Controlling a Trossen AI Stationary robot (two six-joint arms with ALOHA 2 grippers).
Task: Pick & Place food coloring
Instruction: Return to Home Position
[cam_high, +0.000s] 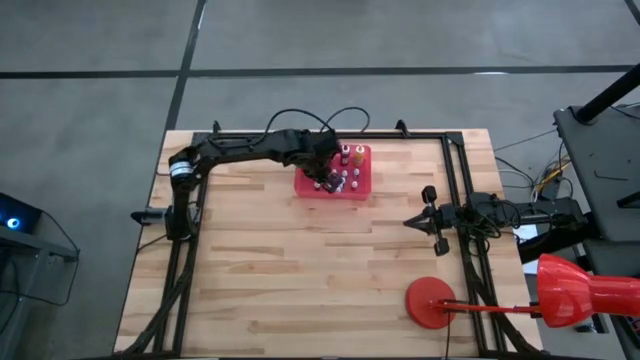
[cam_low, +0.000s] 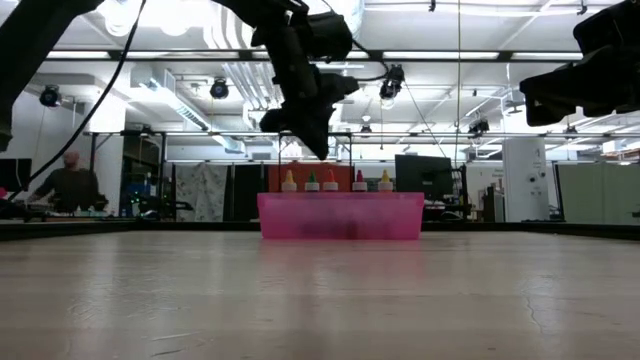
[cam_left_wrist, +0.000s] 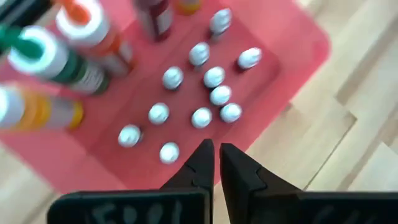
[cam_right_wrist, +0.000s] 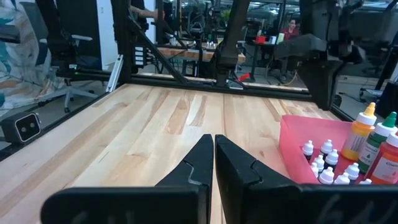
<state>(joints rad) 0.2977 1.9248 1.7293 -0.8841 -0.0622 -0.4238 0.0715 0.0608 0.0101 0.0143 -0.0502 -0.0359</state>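
Pulling the left arm (cam_high: 250, 150) home cleanly means going up first. Its jaws hang shut and empty over the pink bin (cam_low: 340, 218), only a little above the tallest caps. The food coloring bottles (cam_left_wrist: 211, 78) stand inside that bin, near the middle of the worktop's far edge. I'd lift straight up until the tips are well clear of the caps, then swing back toward the left edge, jaws shut so nothing snags. The right arm (cam_high: 480, 212) waits at the right edge, jaws closed too, well apart from the bin.
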